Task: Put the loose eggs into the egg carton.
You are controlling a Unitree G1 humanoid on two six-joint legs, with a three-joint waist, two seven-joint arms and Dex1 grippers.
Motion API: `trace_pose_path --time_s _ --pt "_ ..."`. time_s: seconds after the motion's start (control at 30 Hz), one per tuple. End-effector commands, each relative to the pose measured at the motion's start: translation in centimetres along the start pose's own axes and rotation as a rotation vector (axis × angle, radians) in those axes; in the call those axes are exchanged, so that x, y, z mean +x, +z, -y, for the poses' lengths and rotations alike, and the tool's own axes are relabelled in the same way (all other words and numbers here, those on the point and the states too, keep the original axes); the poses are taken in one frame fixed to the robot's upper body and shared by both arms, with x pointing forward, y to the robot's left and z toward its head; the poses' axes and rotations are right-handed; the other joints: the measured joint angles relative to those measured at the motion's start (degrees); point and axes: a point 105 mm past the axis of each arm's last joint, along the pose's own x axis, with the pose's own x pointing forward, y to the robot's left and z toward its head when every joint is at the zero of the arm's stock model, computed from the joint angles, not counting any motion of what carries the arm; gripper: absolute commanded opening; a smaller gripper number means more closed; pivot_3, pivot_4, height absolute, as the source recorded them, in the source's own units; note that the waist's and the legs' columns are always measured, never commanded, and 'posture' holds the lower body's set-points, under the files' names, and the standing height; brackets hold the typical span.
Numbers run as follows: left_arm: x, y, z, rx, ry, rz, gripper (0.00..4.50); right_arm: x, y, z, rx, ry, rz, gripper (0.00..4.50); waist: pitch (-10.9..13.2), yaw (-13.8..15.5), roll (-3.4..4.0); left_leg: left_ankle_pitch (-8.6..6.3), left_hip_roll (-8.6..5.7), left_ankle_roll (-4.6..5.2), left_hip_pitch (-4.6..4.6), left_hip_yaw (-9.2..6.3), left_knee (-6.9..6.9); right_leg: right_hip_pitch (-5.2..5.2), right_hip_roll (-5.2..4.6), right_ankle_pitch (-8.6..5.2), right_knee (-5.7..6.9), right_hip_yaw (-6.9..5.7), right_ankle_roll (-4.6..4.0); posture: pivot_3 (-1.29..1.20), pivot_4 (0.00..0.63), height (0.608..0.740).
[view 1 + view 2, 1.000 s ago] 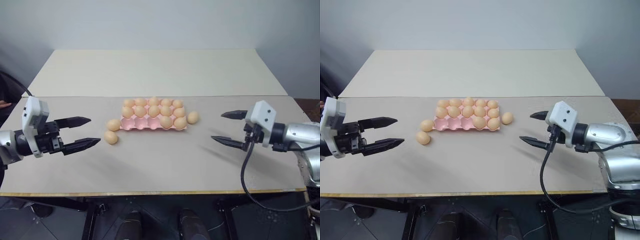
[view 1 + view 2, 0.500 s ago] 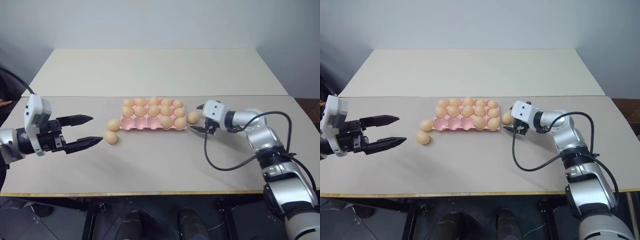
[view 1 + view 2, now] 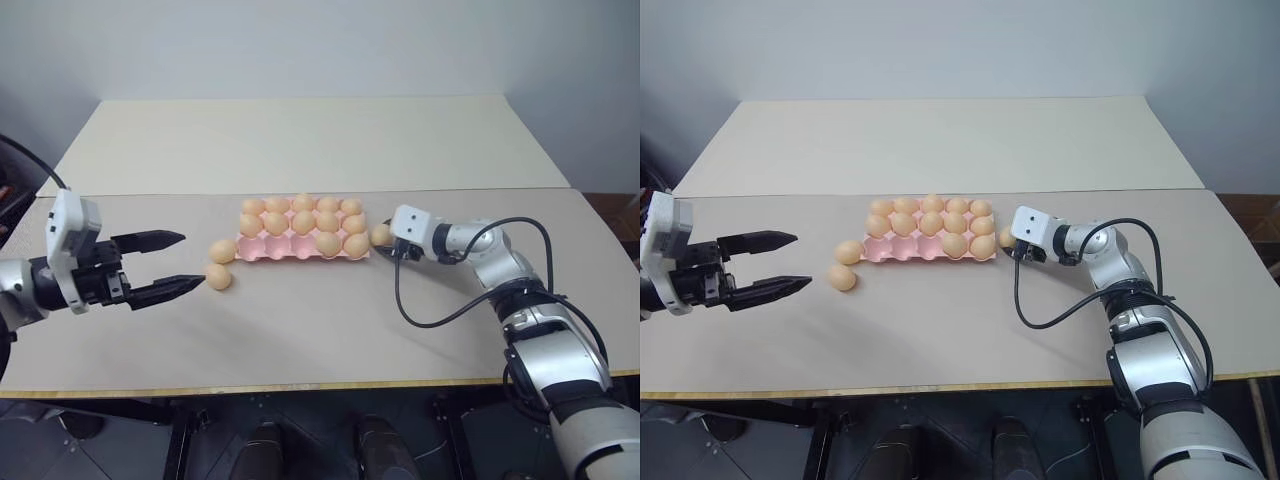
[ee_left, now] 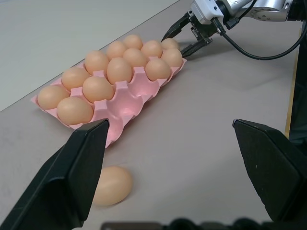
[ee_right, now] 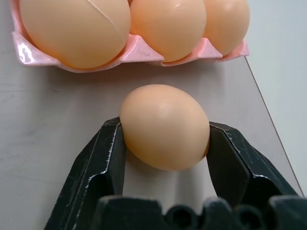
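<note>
- The flat pink moulded egg carton (image 3: pixel 300 243) lies open near the middle of the beige tabletop (image 3: pixel 320 330), its long side running along the tabletop's front edge.
- Its cups hold many smooth tan-orange eggs; the front row has bare pink cups toward the left end.
- The right pincer (image 5: pixel 165 143), black-fingered on a silver arm with a white wrist block, sits just off the carton's right end, closed round a smooth tan-orange oval egg (image 5: pixel 164 127). In the right wrist view one finger presses each side of that egg, which rests low on the tabletop beside the carton's rim.
- Two more loose tan-orange eggs lie on the tabletop off the carton's left end: one (image 3: pixel 223 251) just beside the carton's front left corner, the other (image 3: pixel 218 276) a little nearer the front edge.
- The left pincer (image 3: pixel 172 261) hovers over the left part of the tabletop with its two black fingers spread wide and nothing between them; the tip of its lower finger (image 3: pixel 185 284) is close to the nearer loose egg, but I cannot tell whether they touch.
</note>
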Motion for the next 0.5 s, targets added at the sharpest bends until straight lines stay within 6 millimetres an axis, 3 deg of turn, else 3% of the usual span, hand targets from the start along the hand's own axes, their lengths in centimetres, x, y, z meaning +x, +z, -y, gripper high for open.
trace_pose_path --time_s 0.03,0.13,0.23,0.33,0.5 --pt "-0.5 1.2 0.1 0.054 0.013 0.023 4.5 -2.0 0.0 1.6 -0.01 -0.073 0.01 2.25 0.0 0.1 0.0 0.0 0.0 0.0 -0.01 0.0 0.0 0.0 0.0 0.0 0.0 0.0 0.0 0.0 0.15 0.74" --pt "-0.5 1.3 0.0 0.054 0.017 0.024 4.5 -3.4 0.0 2.2 -0.037 -0.105 -0.012 2.25 0.0 0.4 0.01 0.0 -0.01 0.0 -0.03 0.0 0.0 0.0 -0.02 0.0 -0.02 0.0 0.0 0.0 0.15 0.74" --pt "-0.5 1.3 -0.2 0.054 0.022 0.025 4.5 -4.9 2.3 3.0 -0.094 -0.134 0.037 2.25 0.0 0.3 0.01 0.0 -0.01 0.0 -0.02 0.01 0.0 -0.02 -0.02 0.0 0.01 0.01 0.01 0.0 0.15 0.74" --pt "-0.4 1.2 -0.3 0.051 0.023 0.025 4.5 -5.0 5.7 3.5 -0.11 -0.16 0.126 2.25 0.0 -0.4 0.01 -0.01 0.06 0.01 0.06 0.09 0.0 -0.05 0.09 0.0 0.1 0.16 0.01 0.0 0.15 0.74" --pt "-0.2 1.2 -0.3 0.047 0.017 0.026 4.5 -2.6 12.9 2.0 -0.08 -0.099 0.325 2.25 0.0 -0.6 0.02 -0.02 0.38 0.02 0.14 0.2 -0.01 -0.08 0.45 0.04 0.12 0.31 -0.06 0.0 0.15 0.74"
